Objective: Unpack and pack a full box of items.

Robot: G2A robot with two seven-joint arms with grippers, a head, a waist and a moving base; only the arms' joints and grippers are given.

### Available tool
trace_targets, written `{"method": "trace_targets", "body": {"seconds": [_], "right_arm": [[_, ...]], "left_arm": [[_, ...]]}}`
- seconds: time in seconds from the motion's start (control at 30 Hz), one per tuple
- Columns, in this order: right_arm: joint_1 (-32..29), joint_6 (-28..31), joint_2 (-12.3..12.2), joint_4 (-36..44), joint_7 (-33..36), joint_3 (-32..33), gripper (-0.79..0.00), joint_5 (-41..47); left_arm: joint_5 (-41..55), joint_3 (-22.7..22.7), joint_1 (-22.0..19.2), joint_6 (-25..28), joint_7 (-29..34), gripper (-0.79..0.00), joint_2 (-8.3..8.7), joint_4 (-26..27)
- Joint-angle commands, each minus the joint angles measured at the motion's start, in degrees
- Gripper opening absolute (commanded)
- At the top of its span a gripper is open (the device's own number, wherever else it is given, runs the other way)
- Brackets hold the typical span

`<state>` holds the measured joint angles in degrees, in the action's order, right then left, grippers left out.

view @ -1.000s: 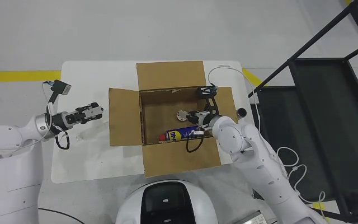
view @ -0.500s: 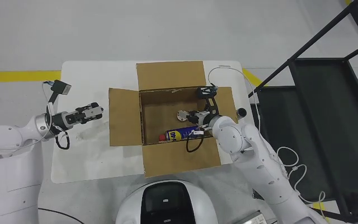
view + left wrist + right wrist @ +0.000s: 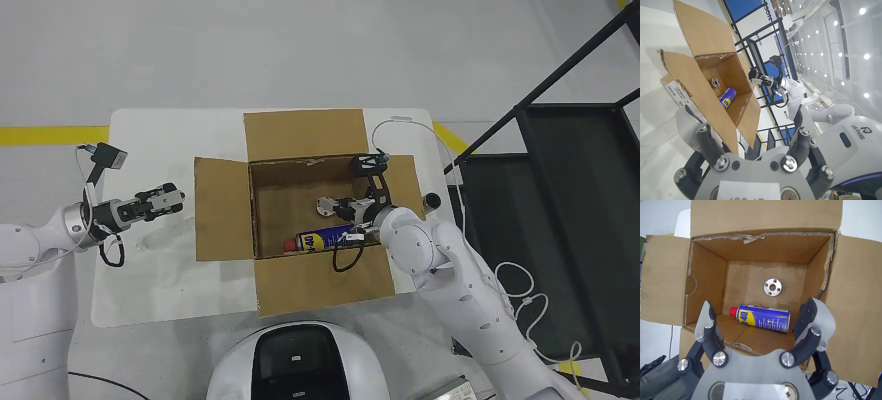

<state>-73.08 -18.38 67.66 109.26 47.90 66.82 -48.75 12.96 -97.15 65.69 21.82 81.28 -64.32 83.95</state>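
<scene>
**bolt_head:** How far is this unpack-and-pack job getting? What's the box (image 3: 280, 200) looking like?

**tinkerer42:** Two things are sitting in it. A blue spray can (image 3: 762, 319) is lying on its side along the box wall nearest the robot, with its red cap pointing toward the left arm's side of the box. A round metal flange (image 3: 773, 287) is lying flat around the middle of the box floor, apart from the can.

**bolt_head:** And the arms are doing what?

**tinkerer42:** The right pincer (image 3: 758, 305) is hanging over the box opening, almost above the flange, fingers spread apart and gripping nothing. The left pincer (image 3: 165, 198) is sitting outside the box, out past its left flap (image 3: 222, 208), over the desk (image 3: 150, 290). It's also spread wide and carrying nothing.

**bolt_head:** So unpacking or packing?

**tinkerer42:** Honestly can't tell. For a box that's supposed to be full, two items is looking sparse, so I'm guessing it's either nearing the end of the unpack or only just starting the refill. Neither item is being held, and the box is standing wide open. I'm betting the right arm is lining up on the flange, since it's lying almost under those fingers. If this is the unpack, both pieces are waiting to come out, with the whole repack coming after.
</scene>
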Motion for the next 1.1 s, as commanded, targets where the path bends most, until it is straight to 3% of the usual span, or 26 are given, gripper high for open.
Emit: {"method": "trace_targets", "body": {"seconds": [0.0, 0.43, 0.57, 0.83, 1.07], "right_arm": [[0.0, 0.0, 0.0, 0.0, 0.0, 0.0, 0.0, 0.0], [0.0, 0.0, 0.0, 0.0, 0.0, 0.0, 0.0, 0.0], [0.98, 2.53, 0.11, -0.9, 0.43, -0.52, 0.0, 1.01], [11.14, 5.44, 2.38, -14.14, 1.7, -10.31, 0.0, 1.42], [18.07, 3.59, 5.28, -26.7, -1.82, -16.95, 0.0, 3.43]], "left_arm": [[0.0, 0.0, 0.0, 0.0, 0.0, 0.0, 0.0, 0.0], [0.0, 0.0, 0.0, 0.0, 0.0, 0.0, 0.0, 0.0], [0.0, 0.0, 0.0, 0.0, 0.0, 0.0, 0.0, 0.0], [0.0, 0.0, 0.0, 0.0, 0.0, 0.0, 0.0, 0.0], [0.0, 0.0, 0.0, 0.0, 0.0, 0.0, 0.0, 0.0]]}}
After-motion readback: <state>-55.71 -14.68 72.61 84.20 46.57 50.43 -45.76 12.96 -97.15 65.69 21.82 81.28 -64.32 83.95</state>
